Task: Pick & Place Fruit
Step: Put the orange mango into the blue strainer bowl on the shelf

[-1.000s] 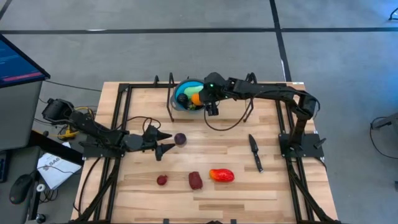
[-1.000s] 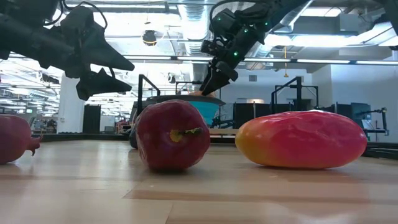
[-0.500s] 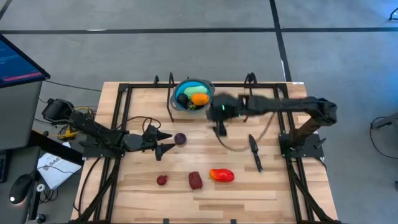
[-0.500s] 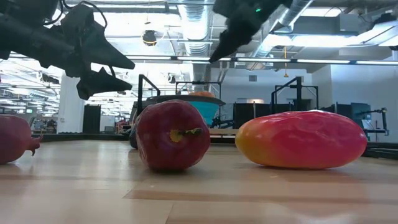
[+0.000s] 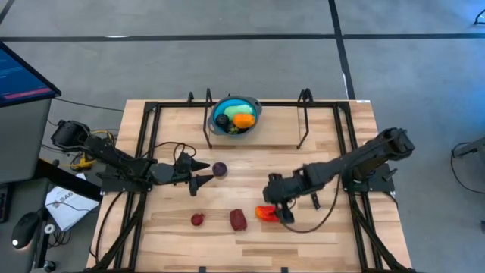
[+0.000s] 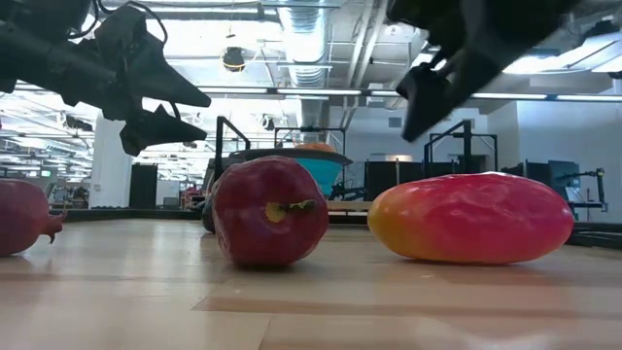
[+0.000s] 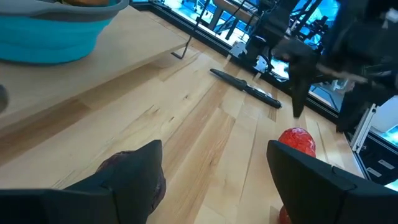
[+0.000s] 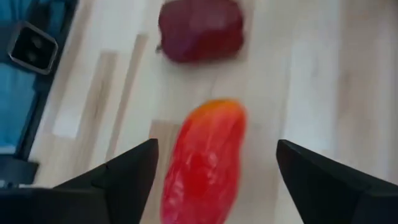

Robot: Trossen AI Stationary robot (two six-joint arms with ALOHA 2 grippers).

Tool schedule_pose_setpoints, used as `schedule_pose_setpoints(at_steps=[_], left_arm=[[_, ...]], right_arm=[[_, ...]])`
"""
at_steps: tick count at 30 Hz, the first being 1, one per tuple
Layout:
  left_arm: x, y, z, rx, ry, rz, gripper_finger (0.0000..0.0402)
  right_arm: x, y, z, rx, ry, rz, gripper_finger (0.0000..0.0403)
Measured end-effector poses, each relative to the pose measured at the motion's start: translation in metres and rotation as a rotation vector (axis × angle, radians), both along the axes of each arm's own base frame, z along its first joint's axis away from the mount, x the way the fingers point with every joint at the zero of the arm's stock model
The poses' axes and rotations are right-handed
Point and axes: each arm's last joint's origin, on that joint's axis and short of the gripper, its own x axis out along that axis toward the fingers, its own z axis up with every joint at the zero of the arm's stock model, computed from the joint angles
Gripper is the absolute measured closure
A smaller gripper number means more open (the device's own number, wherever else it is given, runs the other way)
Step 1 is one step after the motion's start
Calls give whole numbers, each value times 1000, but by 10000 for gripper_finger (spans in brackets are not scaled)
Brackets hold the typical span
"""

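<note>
Three fruit lie on the wooden table near its front edge: a large red-orange one (image 5: 265,214), a maroon one (image 5: 238,220) and a small red one (image 5: 197,220). A purple fruit (image 5: 220,169) lies mid-table. My right gripper (image 5: 279,212) hangs open above the red-orange fruit (image 8: 205,162), one finger to each side of it and clear of it. In the low view this gripper (image 6: 437,87) is well above the fruit (image 6: 473,218). My left gripper (image 5: 210,172) is open just left of the purple fruit. The blue bowl (image 5: 254,114) holds orange and green fruit.
A black knife (image 7: 249,90) lies on the table right of centre, partly under my right arm in the high view. Black metal frame rails run along the table's left and right sides, with uprights on both sides of the bowl at the far edge.
My right gripper has swung away from over the blue bowl toward the table's near edge, sinking a little and turning. It now hangs over the red-orange fruit. No fruit has moved.
</note>
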Motion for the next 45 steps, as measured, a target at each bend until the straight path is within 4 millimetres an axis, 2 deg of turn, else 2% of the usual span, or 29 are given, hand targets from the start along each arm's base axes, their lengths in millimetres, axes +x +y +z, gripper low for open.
schedule_pose_setpoints(at_steps=[7,13,16,20,25,27,30,34,41,43,45], left_arm=[[0,0,0,1,-1,4,117],[0,0,0,5,-1,3,117],[0,0,0,8,0,2,117],[0,0,0,8,0,2,117],[0,0,0,26,2,-1,117],[0,0,0,26,2,-1,117],[0,1,1,25,0,0,117],[0,1,1,25,0,0,117],[0,1,1,25,0,0,117],[0,1,1,25,0,0,117],[0,1,1,24,-1,0,117]], right_arm=[[4,10,-32,4,132,-56,27],[6,19,-63,-19,230,-77,20],[4,24,-68,-43,236,-83,39],[1,25,-67,-95,207,-100,93],[1,17,-57,-101,175,-104,161],[5,11,-48,-105,141,-91,164],[12,-7,-26,-110,53,-84,164],[26,-44,11,-161,-132,-114,146],[47,-127,73,-367,-388,-210,142],[58,-153,85,-430,-432,-236,143],[65,-177,88,-489,-416,-251,143]])
